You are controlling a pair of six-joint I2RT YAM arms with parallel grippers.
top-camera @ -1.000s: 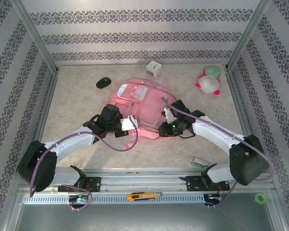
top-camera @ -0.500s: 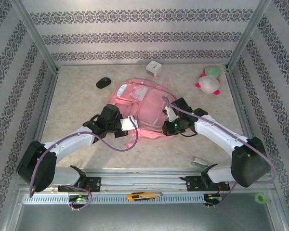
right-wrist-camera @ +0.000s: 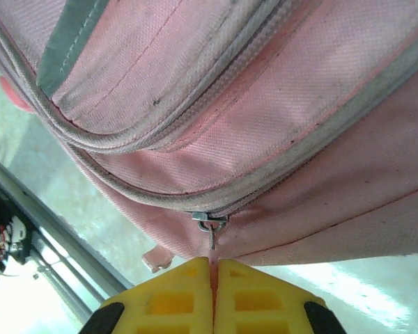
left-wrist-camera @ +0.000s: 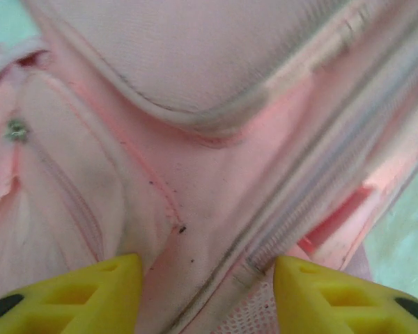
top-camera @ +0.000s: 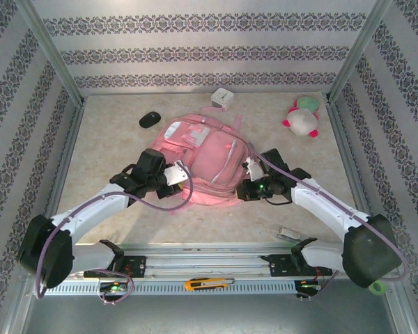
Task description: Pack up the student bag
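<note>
The student bag [top-camera: 207, 156], a large pink backpack with pale trim, lies mid-table between both arms. My left gripper [top-camera: 177, 172] is at its left side; in the left wrist view a bunched fold of the bag's fabric [left-wrist-camera: 195, 209] and a zip line fill the gap between the yellow fingertips [left-wrist-camera: 90, 289], which stand apart. My right gripper [top-camera: 250, 169] is at the bag's right edge. In the right wrist view it [right-wrist-camera: 213, 264] is shut on a thin pink pull tab hanging from a metal zip slider [right-wrist-camera: 209, 220].
A black mouse [top-camera: 150, 120] and a white box [top-camera: 223, 98] lie behind the bag. A pink-white-green plush toy [top-camera: 303, 117] sits at the back right. A small silver object [top-camera: 288, 233] lies near the right base, and a yellow cutter [top-camera: 207, 283] rests on the front rail.
The right gripper has closed on the zip pull. The left gripper has moved left with the bag's side, and the bag now looks fuller and shifted.
</note>
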